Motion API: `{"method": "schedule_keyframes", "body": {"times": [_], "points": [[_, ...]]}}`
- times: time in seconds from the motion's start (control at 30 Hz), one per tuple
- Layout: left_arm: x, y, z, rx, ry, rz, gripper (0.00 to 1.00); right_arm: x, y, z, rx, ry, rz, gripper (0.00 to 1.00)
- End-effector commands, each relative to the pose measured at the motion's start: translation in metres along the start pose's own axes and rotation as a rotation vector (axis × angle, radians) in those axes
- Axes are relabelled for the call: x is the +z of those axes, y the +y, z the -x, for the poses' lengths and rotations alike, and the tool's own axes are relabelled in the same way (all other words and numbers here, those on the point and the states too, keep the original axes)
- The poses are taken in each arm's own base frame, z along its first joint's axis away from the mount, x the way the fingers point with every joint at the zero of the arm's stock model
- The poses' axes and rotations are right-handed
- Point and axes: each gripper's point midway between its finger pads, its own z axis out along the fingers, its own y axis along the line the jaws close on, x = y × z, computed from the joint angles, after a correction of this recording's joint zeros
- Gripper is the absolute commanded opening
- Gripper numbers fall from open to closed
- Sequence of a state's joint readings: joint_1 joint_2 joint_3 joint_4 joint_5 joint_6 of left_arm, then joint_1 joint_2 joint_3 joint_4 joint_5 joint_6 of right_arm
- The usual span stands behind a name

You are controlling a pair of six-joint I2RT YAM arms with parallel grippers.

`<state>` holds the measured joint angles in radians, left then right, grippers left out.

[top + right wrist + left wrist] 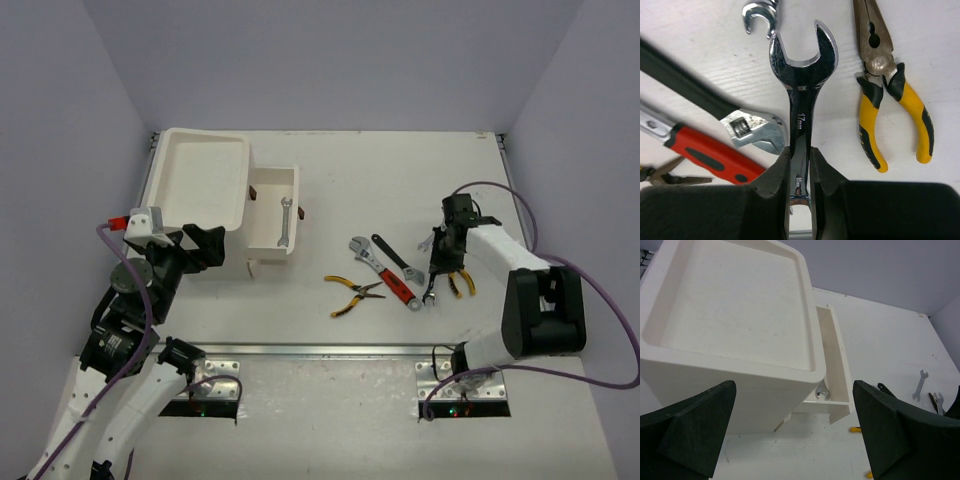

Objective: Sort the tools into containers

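White tabletop (700,25) under right end effector (800,156) pinching silver spanner (801,100) stamped "17".

We overlook the whole worktop (400,170) from above and behind, while our wrist views look closely at its white drawer box (755,400) and silver spanner (801,110).

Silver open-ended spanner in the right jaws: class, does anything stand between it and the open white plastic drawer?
A red-handled adjustable wrench, a black wrench and yellow-handled pliers lie flat between the silver spanner and the white drawer. Above them, nothing visible blocks the way.
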<state>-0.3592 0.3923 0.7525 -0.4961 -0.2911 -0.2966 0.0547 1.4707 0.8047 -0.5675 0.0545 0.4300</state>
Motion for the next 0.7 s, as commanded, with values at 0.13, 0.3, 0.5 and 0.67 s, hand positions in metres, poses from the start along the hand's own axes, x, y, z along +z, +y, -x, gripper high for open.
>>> {"method": "schedule_keyframes", "body": {"times": [0.13,0.3,0.5,0.67], "points": [[0.003,-0.005,0.013,-0.008,-0.043,-0.014,1.00,-0.067,0.066,0.055,-0.031,-0.192,0.313,0.00],[0.005,-0.005,0.012,-0.004,-0.037,-0.013,1.00,-0.122,0.174,0.074,-0.146,-0.253,0.685,0.00],[0.006,-0.004,0.011,-0.001,-0.033,-0.007,1.00,-0.166,0.293,0.080,-0.219,-0.174,1.017,0.00],[0.004,-0.003,0.011,-0.004,-0.040,-0.003,1.00,-0.180,0.372,0.090,-0.172,-0.123,1.182,0.00]]}}
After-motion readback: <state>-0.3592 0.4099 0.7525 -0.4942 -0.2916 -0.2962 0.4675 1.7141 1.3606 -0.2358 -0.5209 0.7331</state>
